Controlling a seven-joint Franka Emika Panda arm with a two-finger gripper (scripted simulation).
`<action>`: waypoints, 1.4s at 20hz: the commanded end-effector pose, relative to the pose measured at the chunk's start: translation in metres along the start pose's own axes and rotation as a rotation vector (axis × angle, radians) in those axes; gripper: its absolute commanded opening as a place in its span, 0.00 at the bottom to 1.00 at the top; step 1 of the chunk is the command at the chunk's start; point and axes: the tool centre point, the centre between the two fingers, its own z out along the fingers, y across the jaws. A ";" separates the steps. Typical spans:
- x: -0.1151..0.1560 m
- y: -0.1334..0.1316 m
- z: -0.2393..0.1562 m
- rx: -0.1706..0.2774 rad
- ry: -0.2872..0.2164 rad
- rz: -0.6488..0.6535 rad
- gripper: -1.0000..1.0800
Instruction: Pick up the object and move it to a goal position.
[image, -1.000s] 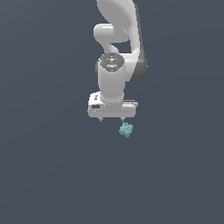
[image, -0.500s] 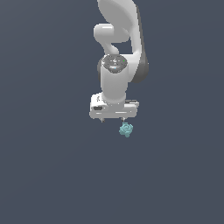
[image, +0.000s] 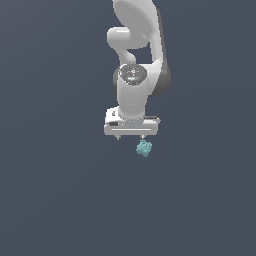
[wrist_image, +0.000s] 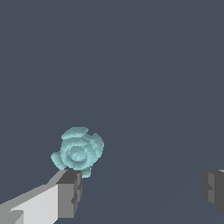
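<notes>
I see the gripper (image: 130, 136) with fingers (wrist_image: 70, 192) spread apart, nothing held. The object (image: 144, 147) sits near mid-surface, just below the finger on the exterior view's right.

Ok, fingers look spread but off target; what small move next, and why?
Probably shift sideways, toward the exterior view's right, to centre the open gripper over the teal object. In the wrist view it sits by one fingertip, not between the two, so closing now would likely miss.
</notes>
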 end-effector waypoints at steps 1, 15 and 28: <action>-0.001 -0.004 0.004 0.001 0.000 0.025 0.96; -0.008 -0.044 0.040 0.010 0.006 0.293 0.96; -0.017 -0.070 0.064 0.013 0.010 0.480 0.96</action>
